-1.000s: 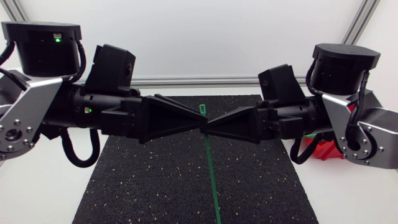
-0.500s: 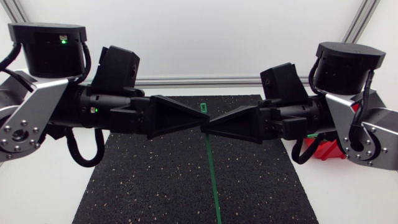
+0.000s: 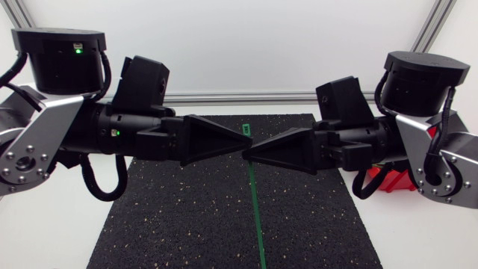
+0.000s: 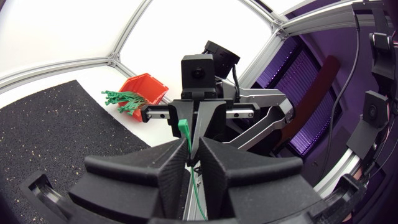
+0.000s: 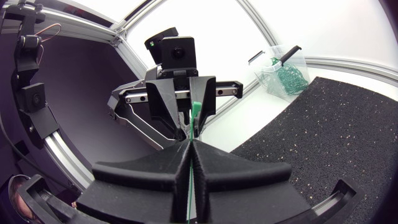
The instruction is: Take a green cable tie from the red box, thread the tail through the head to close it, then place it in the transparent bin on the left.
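The green cable tie (image 3: 254, 202) hangs upright over the middle of the black mat (image 3: 187, 224), clear of it. Its head (image 3: 245, 132) is uppermost and its strap runs straight down toward the mat's near edge. The tie is out of the red box (image 3: 392, 179) and not in the transparent bin (image 5: 283, 68). No loop is formed. The right tool (image 3: 246, 155) holds it just below the head. In the right wrist view its two fingers (image 5: 217, 174) are pressed together with the green strap pinched in the seam between them, and the head (image 5: 196, 112) stands up just past the tips. The left tool (image 3: 242, 144) meets it from the opposite side, tip nearly against tip and level with the tie's head. In the left wrist view the head (image 4: 183, 127) sits right at that tool's tip and the strap shows below it. Whether the left tool bears on the tie cannot be told. Both arms come in from the sides with their last links held level above the mat. The left arm (image 3: 75, 134) and the right arm (image 3: 426, 142) point their wedges straight at one another along one line. The red box sits on the white surface (image 3: 45, 239) behind the right arm, off the mat's right edge, with a bundle of spare green ties (image 4: 121, 99) spilling from its open side. The transparent bin stands on the surface beyond the mat's left edge and holds a tangle of green ties.
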